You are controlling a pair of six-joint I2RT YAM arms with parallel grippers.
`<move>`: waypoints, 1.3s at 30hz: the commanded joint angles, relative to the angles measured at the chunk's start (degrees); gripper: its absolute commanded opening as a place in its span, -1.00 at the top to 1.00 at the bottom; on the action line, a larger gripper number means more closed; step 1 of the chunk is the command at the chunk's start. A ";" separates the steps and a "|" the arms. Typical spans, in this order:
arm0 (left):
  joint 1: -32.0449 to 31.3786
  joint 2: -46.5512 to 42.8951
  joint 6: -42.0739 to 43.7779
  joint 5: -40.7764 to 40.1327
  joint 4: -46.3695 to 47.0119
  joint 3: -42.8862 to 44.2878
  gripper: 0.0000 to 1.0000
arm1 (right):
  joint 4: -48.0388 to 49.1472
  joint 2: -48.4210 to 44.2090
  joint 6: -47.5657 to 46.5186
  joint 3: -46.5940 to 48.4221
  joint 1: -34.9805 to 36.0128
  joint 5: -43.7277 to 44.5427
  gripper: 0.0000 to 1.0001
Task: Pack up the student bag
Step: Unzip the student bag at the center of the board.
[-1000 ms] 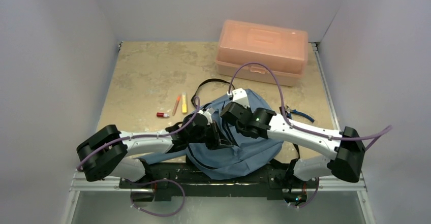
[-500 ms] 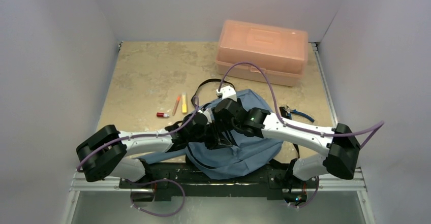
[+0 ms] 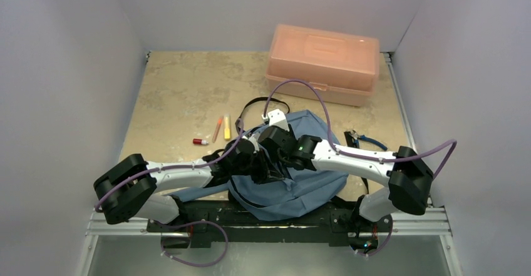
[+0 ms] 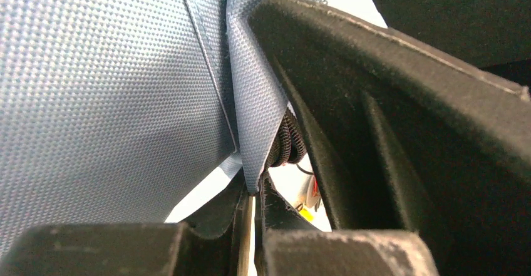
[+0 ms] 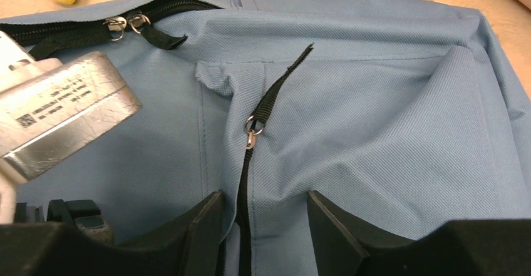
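Observation:
The student bag point(image 3: 300, 188), blue-grey fabric, lies at the near middle of the table. My left gripper point(image 3: 269, 172) is shut on a fold of its fabric point(image 4: 257, 113) beside a black zipper coil point(image 4: 288, 146); the jaws point(image 4: 257, 191) meet on the fold's tip. My right gripper point(image 3: 282, 147) hovers just over the bag, open. Its fingertips point(image 5: 263, 196) straddle the pocket's closed black zipper. The zipper pull point(image 5: 252, 132) with its black strap lies just ahead of them. The bag's main zipper sliders point(image 5: 125, 22) sit at the upper left of that view.
A salmon-pink plastic box point(image 3: 324, 63) stands at the back right. An orange pen point(image 3: 217, 128), a yellow marker point(image 3: 227, 127) and a small red piece point(image 3: 200, 141) lie left of the bag. A blue-handled tool point(image 3: 366, 140) lies to its right. White walls close both sides.
My right gripper has let go and opened, and its arm has slid left across the bag toward the left gripper. The left gripper has stayed shut on the fabric.

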 commanded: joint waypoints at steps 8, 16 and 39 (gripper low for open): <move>1.10 -1.50 0.76 -0.96 0.11 -1.10 1.00 | -1.25 -4.65 0.78 -1.01 -1.26 -1.26 -0.42; 1.41 -0.41 0.77 -0.74 -1.06 0.06 1.00 | -13.03 -13.32 0.40 -0.11 -1.19 -8.79 -0.40; 1.67 3.00 -3.81 0.73 -0.29 -1.40 1.00 | -35.02 3.06 17.53 8.70 10.70 18.30 -0.11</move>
